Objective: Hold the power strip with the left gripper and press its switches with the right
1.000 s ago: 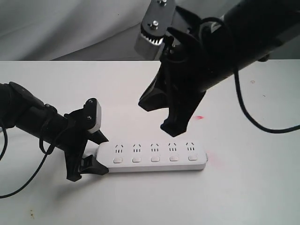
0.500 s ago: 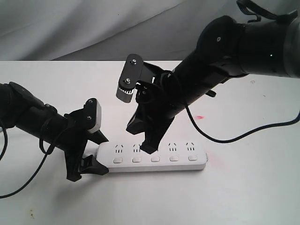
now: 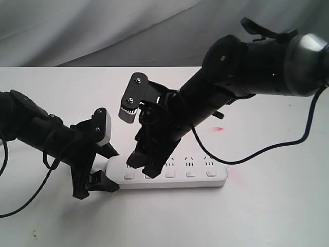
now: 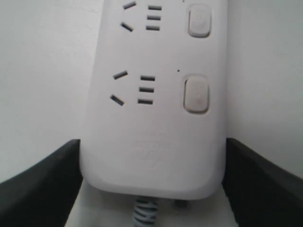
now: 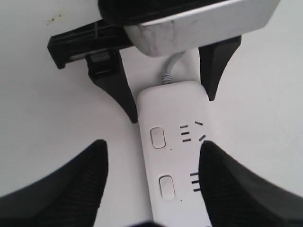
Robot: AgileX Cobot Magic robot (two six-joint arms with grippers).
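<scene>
At 9 o'clock on the power strip (image 3: 180, 181), clamping it with the left gripper (image 3: 113, 171) so no skidding; poising the right (image 3: 143, 167), spread wide, over the switches (image 3: 190, 174).

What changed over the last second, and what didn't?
The right gripper swung down and toward the cable end of the power strip, from above its middle to low over the second switch. Its jaws, closed before, now stand spread across the strip. Nothing picked up or released. Unchanged: the left gripper clamps the cable end; the strip has not moved.
</scene>
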